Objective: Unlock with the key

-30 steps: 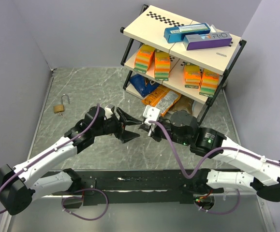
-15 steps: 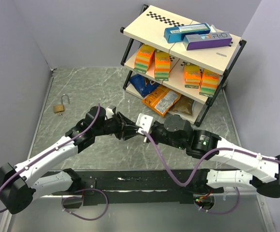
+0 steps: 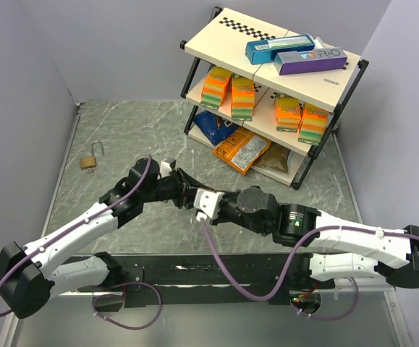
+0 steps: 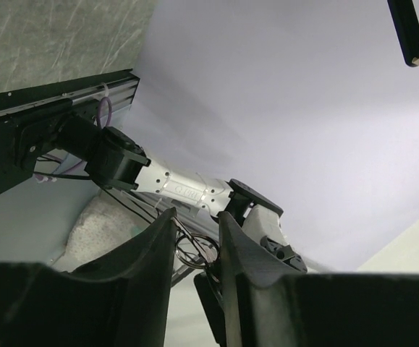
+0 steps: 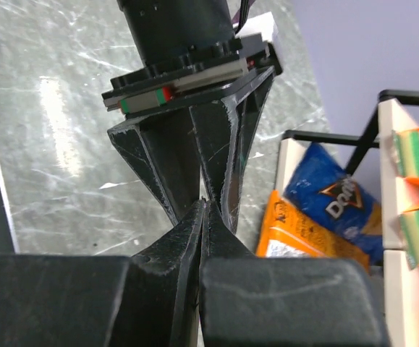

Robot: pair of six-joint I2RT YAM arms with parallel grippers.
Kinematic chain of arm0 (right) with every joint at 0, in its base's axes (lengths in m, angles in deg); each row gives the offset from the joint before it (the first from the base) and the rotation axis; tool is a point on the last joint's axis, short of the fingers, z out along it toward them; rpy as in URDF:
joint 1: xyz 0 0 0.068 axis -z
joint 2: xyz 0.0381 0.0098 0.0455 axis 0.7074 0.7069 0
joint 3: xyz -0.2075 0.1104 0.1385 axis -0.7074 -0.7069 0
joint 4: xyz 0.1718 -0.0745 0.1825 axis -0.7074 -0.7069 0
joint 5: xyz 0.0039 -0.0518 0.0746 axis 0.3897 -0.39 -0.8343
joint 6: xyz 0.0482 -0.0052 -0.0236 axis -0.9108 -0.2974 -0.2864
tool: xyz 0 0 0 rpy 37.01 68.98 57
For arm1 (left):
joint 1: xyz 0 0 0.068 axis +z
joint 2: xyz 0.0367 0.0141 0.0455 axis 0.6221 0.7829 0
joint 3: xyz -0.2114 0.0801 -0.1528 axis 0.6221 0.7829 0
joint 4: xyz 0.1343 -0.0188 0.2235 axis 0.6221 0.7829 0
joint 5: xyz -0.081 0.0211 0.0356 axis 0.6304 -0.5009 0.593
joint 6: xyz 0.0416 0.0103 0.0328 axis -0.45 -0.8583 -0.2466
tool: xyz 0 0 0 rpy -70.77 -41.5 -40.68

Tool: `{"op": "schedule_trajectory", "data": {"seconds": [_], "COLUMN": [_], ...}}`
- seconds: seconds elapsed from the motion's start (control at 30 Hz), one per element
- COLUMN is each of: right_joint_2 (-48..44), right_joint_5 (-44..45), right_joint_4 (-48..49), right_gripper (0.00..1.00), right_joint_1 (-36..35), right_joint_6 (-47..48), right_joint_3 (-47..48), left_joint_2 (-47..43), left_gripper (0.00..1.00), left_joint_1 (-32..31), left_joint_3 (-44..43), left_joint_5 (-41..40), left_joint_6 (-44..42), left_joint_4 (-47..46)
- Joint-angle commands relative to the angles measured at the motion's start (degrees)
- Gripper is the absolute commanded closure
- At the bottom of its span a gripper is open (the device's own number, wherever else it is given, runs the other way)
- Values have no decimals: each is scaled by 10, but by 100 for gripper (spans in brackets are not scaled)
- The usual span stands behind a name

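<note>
Looking down from the top camera, the left gripper (image 3: 185,188) and the right gripper (image 3: 199,196) meet tip to tip above the middle of the marbled table (image 3: 122,123). The key is too small to make out here; I judge it sits at that meeting point, well apart from the brass padlock (image 3: 89,159), which lies near the table's far left side with its shackle up. To the right stands a three-level rack (image 3: 223,35). It holds two long boxes (image 3: 296,54), one blue and one purple, on its top board, orange-and-green packets (image 3: 231,90) on the middle level, and a blue chip bag (image 3: 215,129) beside an orange bag (image 3: 242,150) at the bottom. In the left wrist view the left fingers (image 4: 158,246) stand close with a narrow gap between them. Thin dark loops (image 4: 192,249), perhaps cabling, show in that gap, and I cannot tell whether the fingers pinch anything. In the right wrist view the right jaws are pressed together down to a hairline seam, their tips touching the converging tips of the left fingers. No key shows, so I cannot say whether it is clamped in that seam. Such a key should be light, stiff and thin, slick metal that can twist or slip between flat pads — best held squarely by its broad head, leaving the whole blade free to enter the padlock.
</note>
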Motion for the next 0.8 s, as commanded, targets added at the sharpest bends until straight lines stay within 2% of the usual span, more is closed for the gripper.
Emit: {"op": "schedule_trajectory", "data": {"seconds": [0.0,0.33,0.47,0.7,0.73,0.77], "right_joint_2": [-6,-23,-35,-47,-47,-48], "right_joint_5": [47,70,67,47,47,46], "right_joint_4": [51,74,71,50,50,49], "right_gripper": [100,100,100,100,100,100], "right_joint_1": [-15,-31,-34,-36,-35,-36], "right_joint_6": [51,80,86,75,74,74], "right_joint_3": [-11,-42,-48,-50,-52,-52], "left_joint_2": [-2,-5,-6,-11,-11,-12], "left_gripper": [69,82,84,71,69,62], "left_joint_1": [0,0,0,1,1,2], "left_joint_3": [-5,16,29,46,45,43], "left_joint_5": [20,19,19,14,12,12], "left_joint_6": [68,77,75,76,74,68], "left_joint_4": [-16,-15,-16,-38,-33,-30]}}
